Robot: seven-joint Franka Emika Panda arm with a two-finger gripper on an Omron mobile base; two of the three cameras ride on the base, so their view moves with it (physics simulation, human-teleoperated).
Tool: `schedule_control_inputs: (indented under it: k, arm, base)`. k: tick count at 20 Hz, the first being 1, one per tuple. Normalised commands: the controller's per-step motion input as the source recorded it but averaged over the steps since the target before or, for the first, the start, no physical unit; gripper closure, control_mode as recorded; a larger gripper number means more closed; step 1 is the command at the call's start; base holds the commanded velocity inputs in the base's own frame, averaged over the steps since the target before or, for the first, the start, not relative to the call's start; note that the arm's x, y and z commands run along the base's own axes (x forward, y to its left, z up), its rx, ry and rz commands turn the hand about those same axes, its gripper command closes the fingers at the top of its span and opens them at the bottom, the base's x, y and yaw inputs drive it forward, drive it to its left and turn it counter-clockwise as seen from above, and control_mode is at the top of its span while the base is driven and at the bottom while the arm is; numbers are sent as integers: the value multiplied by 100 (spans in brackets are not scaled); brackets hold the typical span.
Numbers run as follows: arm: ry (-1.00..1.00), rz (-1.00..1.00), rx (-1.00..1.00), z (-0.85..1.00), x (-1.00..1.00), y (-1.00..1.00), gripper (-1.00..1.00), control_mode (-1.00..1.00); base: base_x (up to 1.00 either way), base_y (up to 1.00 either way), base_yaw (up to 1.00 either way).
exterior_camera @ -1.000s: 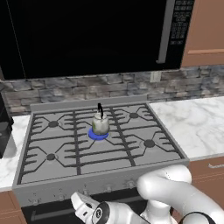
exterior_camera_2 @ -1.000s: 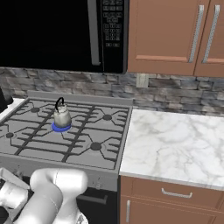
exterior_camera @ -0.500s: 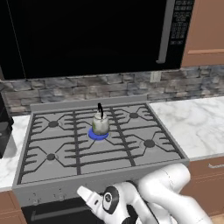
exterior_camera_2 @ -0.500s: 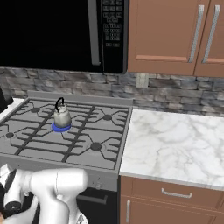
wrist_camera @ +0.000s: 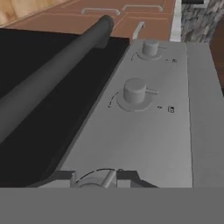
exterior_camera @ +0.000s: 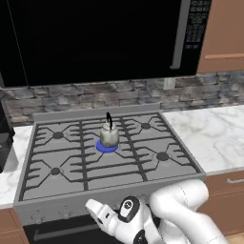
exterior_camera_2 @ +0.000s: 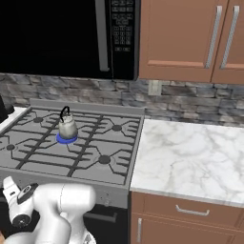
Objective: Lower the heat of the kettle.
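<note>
Left base view: kettle [exterior_camera: 108, 135] sitting mid-frame on the stove [exterior_camera: 157, 142] over a blue flame; arm reaching low toward the front panel.

Right base view: kettle [exterior_camera_2: 67, 126] standing left of centre.

Hand view: knobs [wrist_camera: 134, 91] lining up ahead; end effector opening impossible to tell. Approach should be centring squarely on probably the middle knob before closing.

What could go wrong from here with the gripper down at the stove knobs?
1. Wrong knob: the hand view shows several alike knobs in a row on the front panel; which one feeds the kettle and its blue flame isn't readable.
2. The oven door handle runs close beside the knobs, so the gripper may snag on it.
</note>
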Motion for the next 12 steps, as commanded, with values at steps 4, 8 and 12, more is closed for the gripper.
schedule_control_inputs:
  k: [4,8,12]
  arm:
    - [0,-25,33,3,0,0,100,-100]
    - [0,-25,33,4,0,0,100,-100]
    - [1,-27,36,0,-6,0,100,-100]
  base:
    - [0,0,0]
    - [0,0,0]
    - [0,0,0]
